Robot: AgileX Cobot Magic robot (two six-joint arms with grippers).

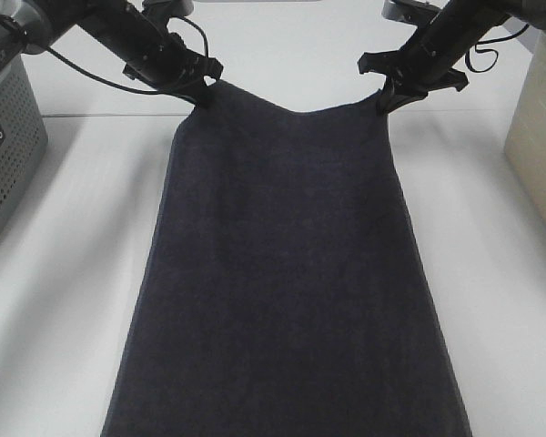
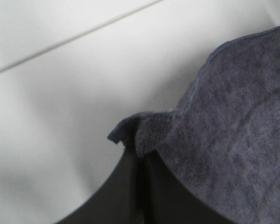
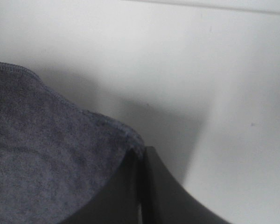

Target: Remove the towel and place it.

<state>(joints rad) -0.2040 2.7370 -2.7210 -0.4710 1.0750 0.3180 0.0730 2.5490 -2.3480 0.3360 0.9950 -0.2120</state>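
The towel (image 1: 287, 273) is a large dark navy-black cloth stretched over the white table (image 1: 64, 300), running from the far middle past the near edge of the exterior high view. My left gripper (image 1: 203, 91) is shut on its far left corner. My right gripper (image 1: 387, 98) is shut on its far right corner. Both corners are lifted and the edge between them sags. In the left wrist view the pinched corner of the towel (image 2: 144, 133) folds over my closed gripper (image 2: 139, 161). In the right wrist view the towel (image 3: 46, 158) meets my closed gripper (image 3: 141, 161).
A grey perforated basket (image 1: 5, 146) stands at the left edge of the table. A beige box (image 1: 539, 127) stands at the right edge. Bare white table lies on both sides of the towel.
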